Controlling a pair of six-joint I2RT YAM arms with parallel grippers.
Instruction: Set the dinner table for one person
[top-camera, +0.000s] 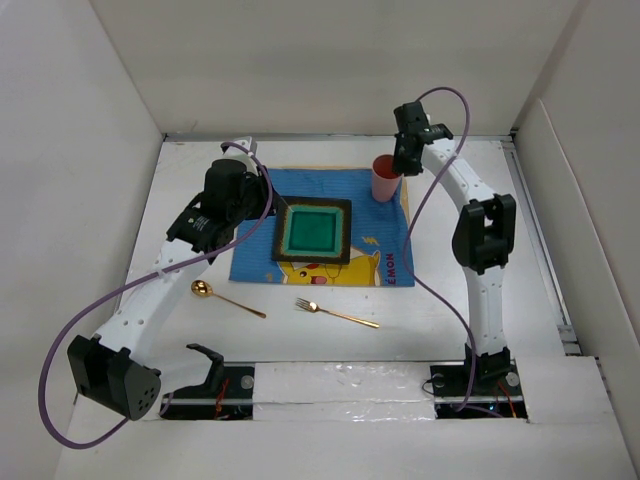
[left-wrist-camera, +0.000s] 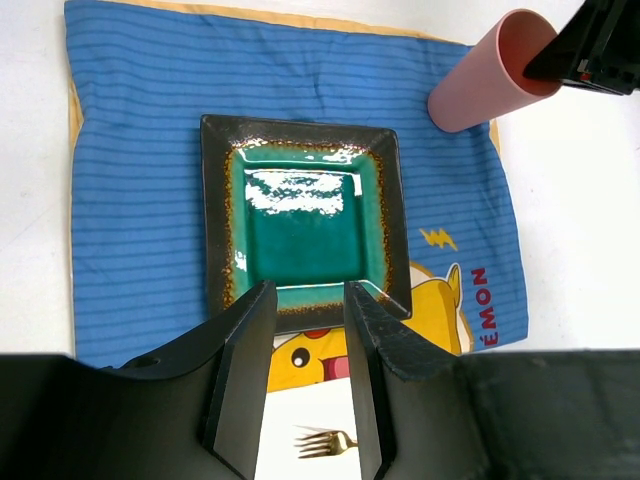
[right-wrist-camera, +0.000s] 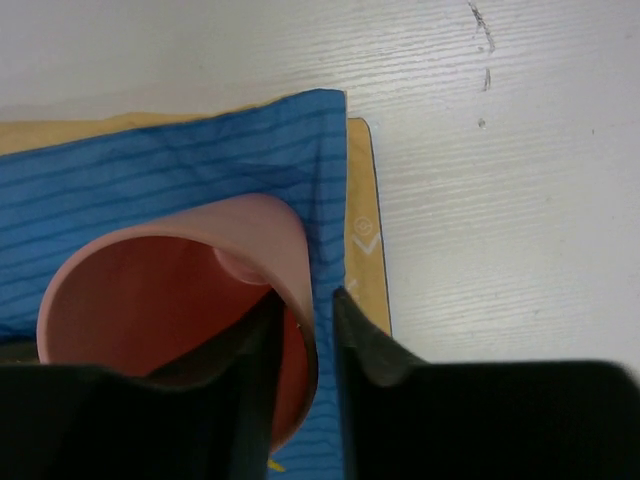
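Observation:
The white dinner table (top-camera: 520, 260) carries a blue cartoon-print mat (top-camera: 255, 250). A square green plate with a dark rim (top-camera: 314, 231) lies on the mat, and it also shows in the left wrist view (left-wrist-camera: 305, 222). My left gripper (left-wrist-camera: 310, 292) is open and empty, hovering over the plate's near edge. A pink cup (top-camera: 385, 180) stands upright on the mat's far right corner. My right gripper (right-wrist-camera: 305, 298) straddles the cup's rim (right-wrist-camera: 290, 240), one finger inside and one outside. A thin gap shows beside the outer finger.
A gold fork (top-camera: 335, 313) and a gold spoon (top-camera: 225, 298) lie on the table in front of the mat. The fork's tines show between my left fingers (left-wrist-camera: 325, 442). White walls close in the table at the left, back and right.

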